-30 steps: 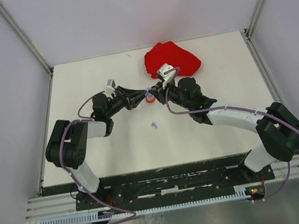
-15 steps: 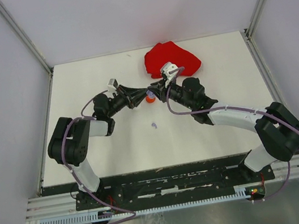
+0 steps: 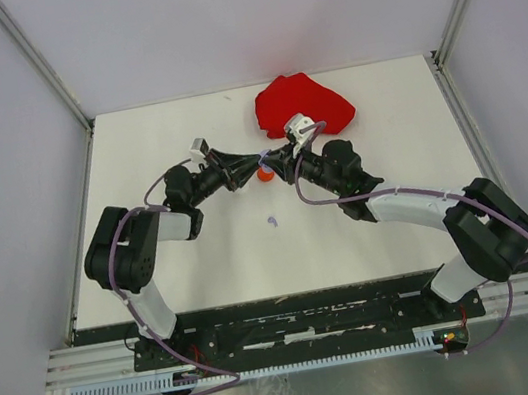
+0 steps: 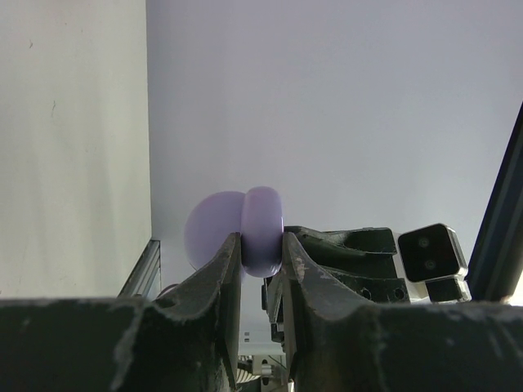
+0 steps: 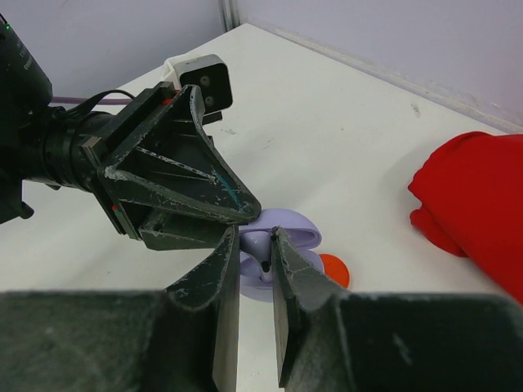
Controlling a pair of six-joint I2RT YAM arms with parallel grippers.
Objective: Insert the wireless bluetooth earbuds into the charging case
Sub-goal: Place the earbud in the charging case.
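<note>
My left gripper [image 3: 255, 162] is shut on an open lilac charging case [image 4: 261, 231], held edge-on above the table, its lid [image 4: 211, 230] swung to the left. In the right wrist view the case [image 5: 288, 247] sits just beyond my right gripper [image 5: 255, 238], which is shut on a lilac earbud [image 5: 265, 249] whose stem points down into the case. From above, the two grippers meet tip to tip, the right gripper [image 3: 271, 160] coming from the right. Another small lilac earbud [image 3: 271, 222] lies on the table nearer the arm bases.
An orange round case [image 3: 265, 173] lies on the table right under the grippers, also visible as an orange disc [image 5: 335, 270]. A crumpled red cloth [image 3: 304, 104] sits at the back of the table. Walls enclose the table on three sides.
The right wrist has barely moved, keeping the held earbud at the case. The left arm has edged a little toward the back. Both grips are unchanged.
</note>
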